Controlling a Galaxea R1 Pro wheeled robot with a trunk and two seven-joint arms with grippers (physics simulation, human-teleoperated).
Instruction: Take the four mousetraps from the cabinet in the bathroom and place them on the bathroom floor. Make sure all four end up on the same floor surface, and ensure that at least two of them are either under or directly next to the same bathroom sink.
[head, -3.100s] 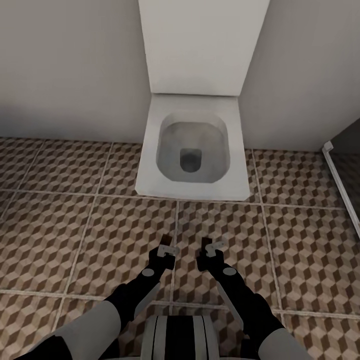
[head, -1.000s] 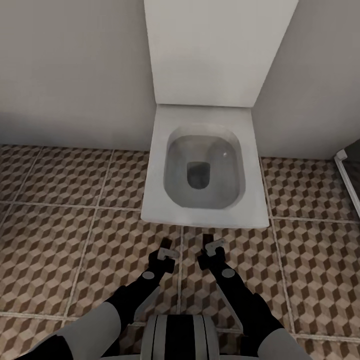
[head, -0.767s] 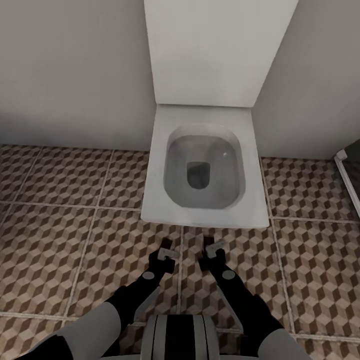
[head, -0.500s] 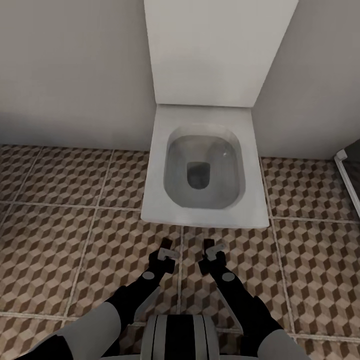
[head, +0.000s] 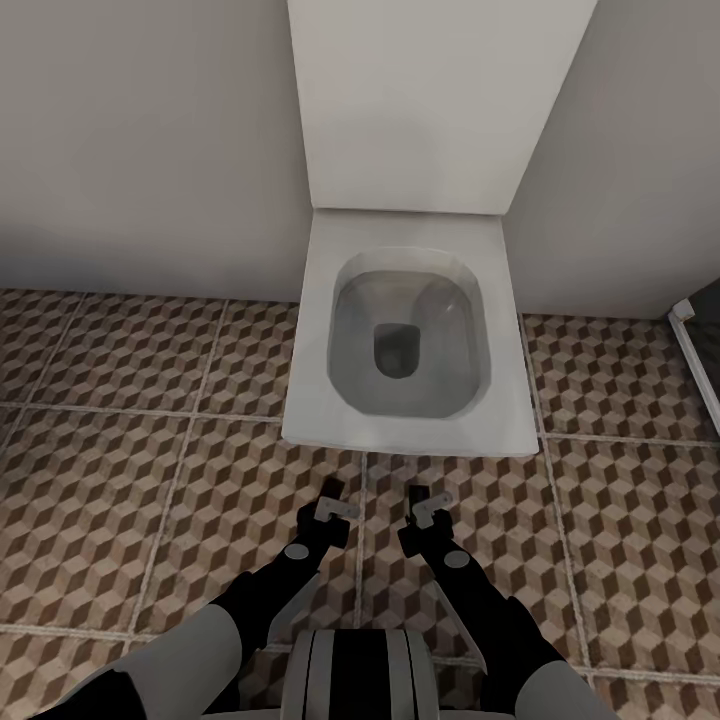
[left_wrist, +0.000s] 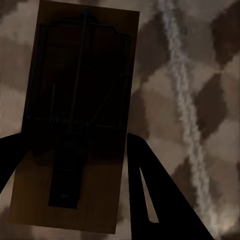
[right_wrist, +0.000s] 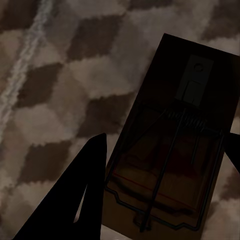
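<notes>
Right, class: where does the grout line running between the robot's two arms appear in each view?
Head view: the grout line runs from the toilet toward the robot, between the left gripper and the right gripper.
Left wrist view: the grout line is a pale stripe beside the first mousetrap.
Right wrist view: the grout line lies apart from the second mousetrap.
Shared landmark: the cube-patterned bathroom floor.

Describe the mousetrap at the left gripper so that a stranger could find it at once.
Start at the white toilet and look down to the cube-patterned floor before it. The mousetrap is the flat brown plate with dark wire between the fingers of the left gripper; the other trap sits in the right gripper.
</notes>
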